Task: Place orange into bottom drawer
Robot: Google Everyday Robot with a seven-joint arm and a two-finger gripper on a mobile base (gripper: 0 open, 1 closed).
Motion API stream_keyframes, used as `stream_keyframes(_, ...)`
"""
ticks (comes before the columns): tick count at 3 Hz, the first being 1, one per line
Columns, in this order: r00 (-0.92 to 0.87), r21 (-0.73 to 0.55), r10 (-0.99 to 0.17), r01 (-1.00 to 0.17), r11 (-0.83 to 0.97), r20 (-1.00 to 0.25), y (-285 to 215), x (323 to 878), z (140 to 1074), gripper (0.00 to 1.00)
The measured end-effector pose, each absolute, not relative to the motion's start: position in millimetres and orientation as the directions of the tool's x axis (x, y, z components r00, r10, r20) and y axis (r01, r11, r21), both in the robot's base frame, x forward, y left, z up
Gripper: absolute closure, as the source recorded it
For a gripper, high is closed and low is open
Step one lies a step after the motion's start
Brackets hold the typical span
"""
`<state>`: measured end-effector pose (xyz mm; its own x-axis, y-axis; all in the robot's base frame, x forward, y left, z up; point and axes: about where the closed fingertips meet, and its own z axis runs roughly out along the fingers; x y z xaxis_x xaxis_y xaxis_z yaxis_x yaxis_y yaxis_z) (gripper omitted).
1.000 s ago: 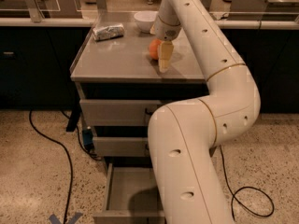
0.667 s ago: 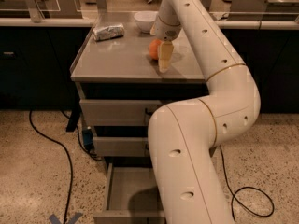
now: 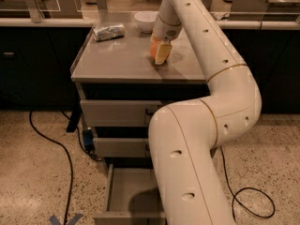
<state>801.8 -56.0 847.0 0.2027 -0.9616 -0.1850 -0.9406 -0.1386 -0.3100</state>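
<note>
we are looking down over the white arm (image 3: 192,163), which is filling the right of the view and bending back over a grey bench (image 3: 117,62); the pincer (image 3: 159,57) is sitting low at the right rear part of the bench top, pointing down, with its pale yellow part nearly touching the surface; the orange (image 3: 153,49) is lying on the bench right against the pincer, half hidden behind it on its left side; we cannot tell whether the pincer is apart or clamped on the fruit.

a white bowl (image 3: 144,20) is standing near the back edge of the bench, just behind the orange; a crumpled silvery packet (image 3: 108,32) is lying at the back left, well apart from both.

below the bench top, the two upper drawers (image 3: 115,112) are sitting shut; the bottom drawer (image 3: 127,193) is standing pulled out toward us, its grey floor showing bare, its right part covered by the arm; a black cable (image 3: 65,158) is trailing across the speckled floor (image 3: 33,172) on the left.
</note>
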Motion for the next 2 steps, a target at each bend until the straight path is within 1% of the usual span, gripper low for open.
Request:
stream_keyframes(1, 0.203, -0.310, -0.962, -0.941, -0.139, -0.185, -56.0, 801.8, 847.0, 0.69)
stream_keyframes(2, 0.203, -0.310, -0.962, -0.941, -0.139, -0.185, -56.0, 801.8, 847.0, 0.91)
